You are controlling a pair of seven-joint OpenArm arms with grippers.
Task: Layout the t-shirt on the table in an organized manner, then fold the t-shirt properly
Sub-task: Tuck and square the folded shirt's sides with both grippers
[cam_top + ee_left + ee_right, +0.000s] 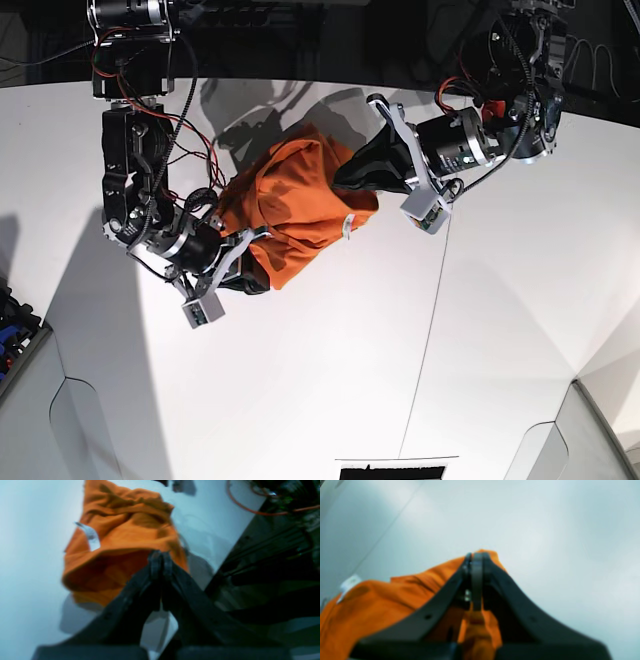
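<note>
Both grippers, left gripper and right gripper, clamped on t-shirt, apparently. We expect slippage if bunched cloth pulled unevenly over table.

Black arms, silver joints, red-black cables

An orange cable loops across the far corner in the left wrist view. Blue objects (too small to identify) sit at the base view's left edge.
</note>
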